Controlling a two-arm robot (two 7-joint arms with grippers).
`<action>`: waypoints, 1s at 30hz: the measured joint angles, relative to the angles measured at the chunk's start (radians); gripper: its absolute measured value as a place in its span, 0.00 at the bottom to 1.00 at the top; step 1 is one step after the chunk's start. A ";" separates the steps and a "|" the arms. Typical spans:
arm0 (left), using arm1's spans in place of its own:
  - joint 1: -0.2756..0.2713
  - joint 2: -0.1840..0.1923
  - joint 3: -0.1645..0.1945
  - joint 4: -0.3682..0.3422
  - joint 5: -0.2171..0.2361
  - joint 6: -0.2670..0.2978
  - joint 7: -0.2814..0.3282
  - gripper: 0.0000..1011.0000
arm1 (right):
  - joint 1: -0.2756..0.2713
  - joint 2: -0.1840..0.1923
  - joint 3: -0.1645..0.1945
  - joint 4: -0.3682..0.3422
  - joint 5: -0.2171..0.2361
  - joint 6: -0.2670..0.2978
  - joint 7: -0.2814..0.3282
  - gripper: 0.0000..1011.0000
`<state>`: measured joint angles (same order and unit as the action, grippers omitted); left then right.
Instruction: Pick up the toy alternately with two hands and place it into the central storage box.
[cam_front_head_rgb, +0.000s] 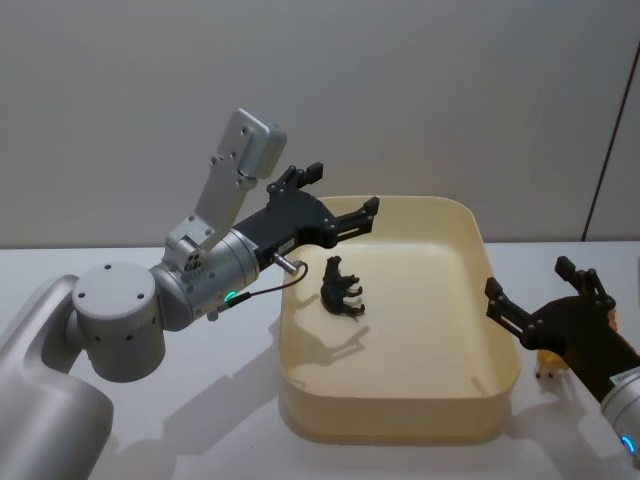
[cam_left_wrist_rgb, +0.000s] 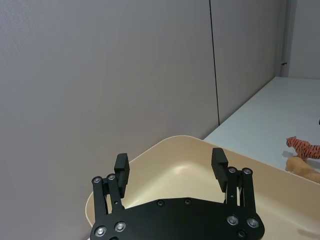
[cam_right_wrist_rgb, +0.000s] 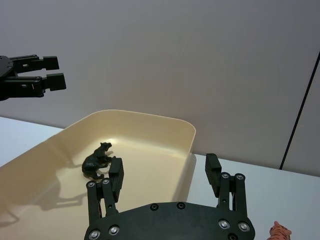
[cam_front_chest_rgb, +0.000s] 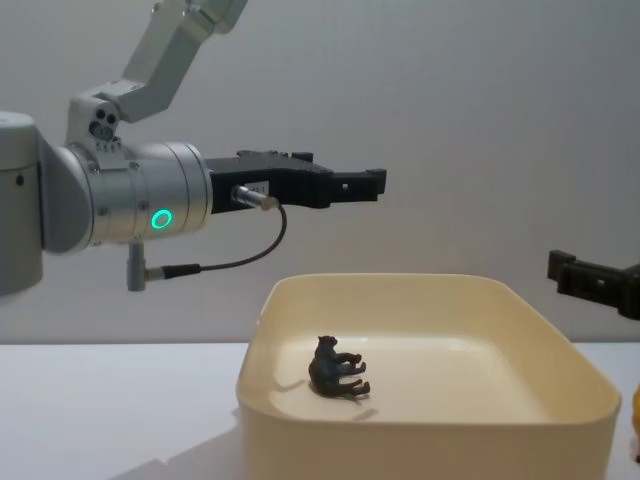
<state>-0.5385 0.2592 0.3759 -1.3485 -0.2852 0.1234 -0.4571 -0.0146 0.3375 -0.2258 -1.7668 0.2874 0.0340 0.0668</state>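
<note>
The left gripper (cam_front_head_rgb: 344, 192), on a silver wrist with a green ring light, hangs in the air above the far left corner of the central storage box (cam_front_head_rgb: 400, 425), its jaws apart and holding nothing. The cream-yellow box sits on the white desk (cam_front_head_rgb: 230, 400). Inside it, on the floor near the left wall, lies a small dark toy animal (cam_front_head_rgb: 342, 287), tipped on its side with legs out. Just right of the box, the right gripper (cam_front_head_rgb: 528, 277) is low over the desk, jaws likewise apart and empty, pointing diagonally left toward the far wall. A small yellow toy (cam_front_head_rgb: 548, 368) rests on the desk beneath it, and an orange striped tiger (cam_left_wrist_rgb: 306, 148) stands beyond the box's right side.
</note>
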 joint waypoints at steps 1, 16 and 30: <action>0.000 0.000 0.000 0.000 0.000 0.000 0.000 0.99 | 0.000 0.000 0.000 0.000 0.000 0.000 0.000 0.99; 0.000 0.000 0.000 0.000 0.000 0.000 0.000 0.99 | -0.006 0.016 0.014 -0.001 0.010 0.000 0.004 0.99; 0.000 0.000 0.000 0.000 0.000 0.000 0.000 0.99 | -0.082 0.119 0.091 -0.025 0.079 -0.002 0.005 0.99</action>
<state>-0.5386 0.2592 0.3758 -1.3485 -0.2853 0.1236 -0.4570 -0.0964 0.4561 -0.1345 -1.7916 0.3668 0.0316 0.0721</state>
